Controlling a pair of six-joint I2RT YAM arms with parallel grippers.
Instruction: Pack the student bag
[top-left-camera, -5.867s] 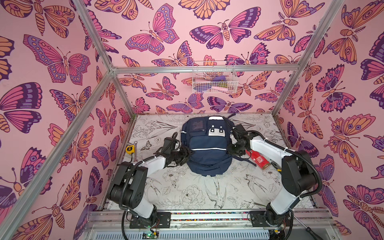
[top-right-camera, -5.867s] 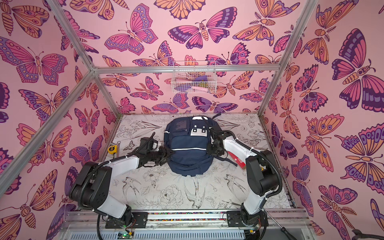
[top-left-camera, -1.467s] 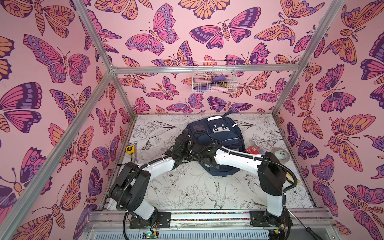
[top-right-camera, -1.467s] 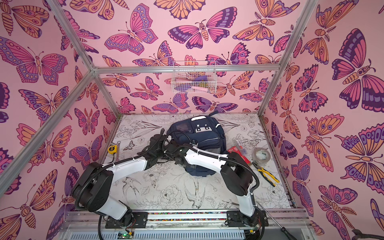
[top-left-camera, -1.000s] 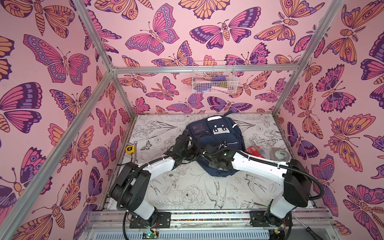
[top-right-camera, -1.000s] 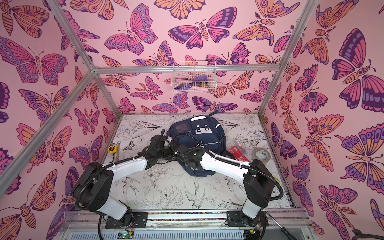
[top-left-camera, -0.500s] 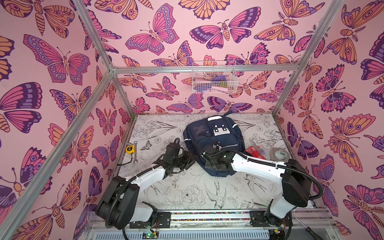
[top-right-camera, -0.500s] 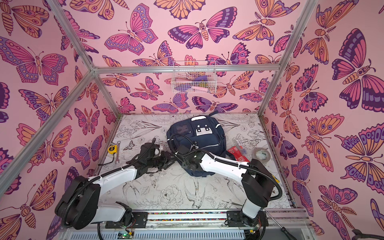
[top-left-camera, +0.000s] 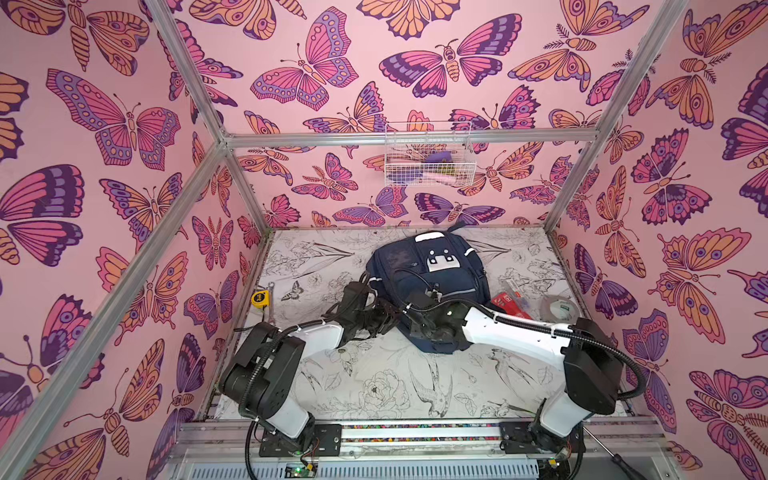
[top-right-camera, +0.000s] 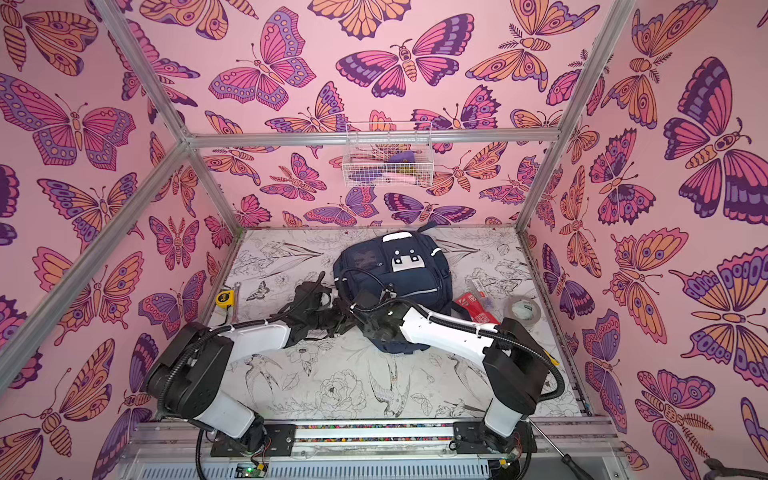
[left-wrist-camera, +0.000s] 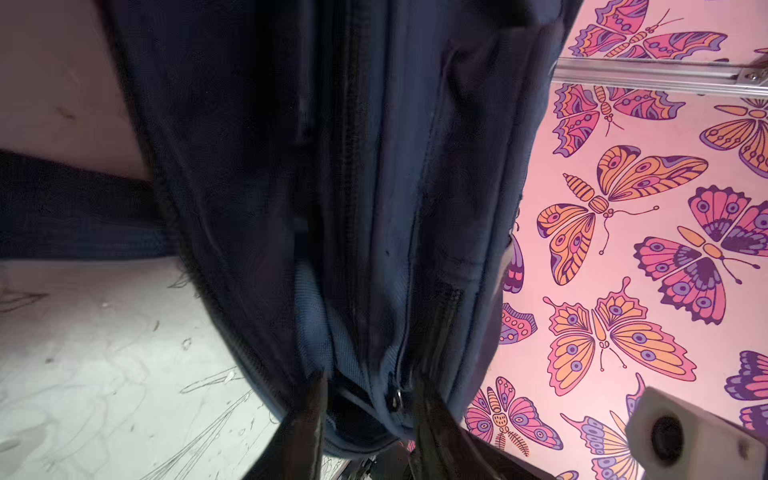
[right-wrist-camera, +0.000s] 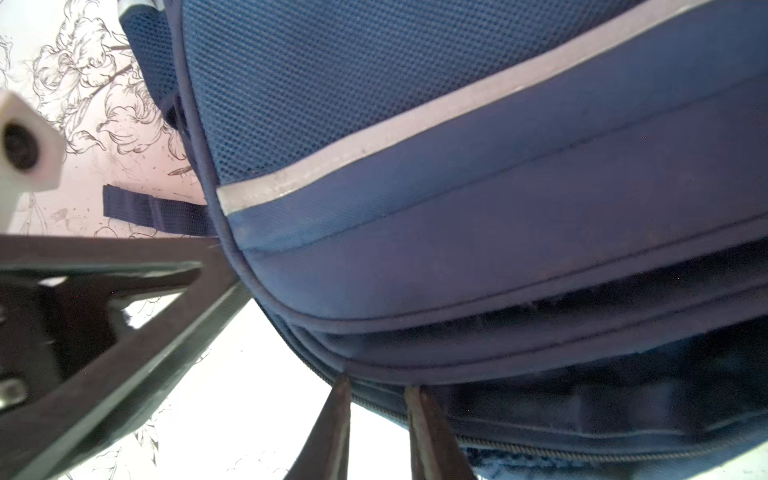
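The student bag (top-left-camera: 465, 274) lies flat on the table (top-left-camera: 374, 386), directly ahead of both sets of fingers, which meet at its near left corner. The left gripper (left-wrist-camera: 370, 378) stands parted with the zipped corner between its fingers. The right gripper (right-wrist-camera: 377, 384), just beside it, is narrowly parted, tips against the lower zip edge. Whether either squeezes the fabric I cannot tell. A loose strap (right-wrist-camera: 158, 214) trails beside the right fingers. A red packet (top-left-camera: 509, 300) and tape roll (top-left-camera: 559, 308) lie well right of them, a yellow tape measure (top-left-camera: 259, 298) well left.

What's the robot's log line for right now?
student bag lies on table | left gripper open at its zip corner | right gripper open at its edge
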